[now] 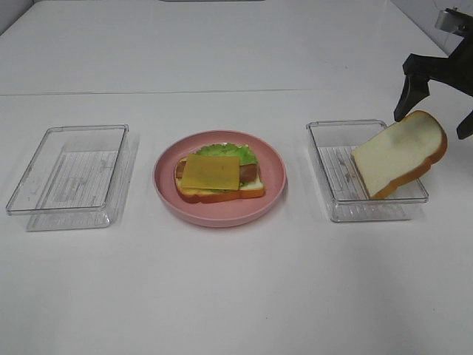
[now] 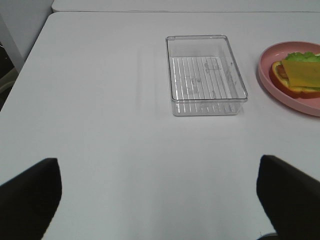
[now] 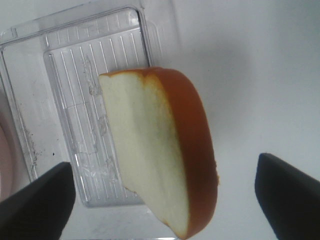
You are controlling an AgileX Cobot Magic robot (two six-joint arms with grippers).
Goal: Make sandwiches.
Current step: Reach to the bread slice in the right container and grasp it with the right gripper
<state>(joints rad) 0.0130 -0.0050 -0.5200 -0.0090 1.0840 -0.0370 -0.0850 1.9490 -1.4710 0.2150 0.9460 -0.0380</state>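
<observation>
The right gripper [image 1: 436, 100] hangs wide open over a bread slice [image 1: 399, 153] propped tilted on the right tray's [image 1: 330, 194] rim, gripping nothing. The left gripper [image 2: 160, 192], also wide, holds nothing. The open sandwich [image 1: 218, 176] on the pink plate [image 1: 166, 188] likely lacks only that top slice. Plain white table [image 1: 236, 288].

Legible text, labels, brands, numbers, signs: none was found on any item in any view.
</observation>
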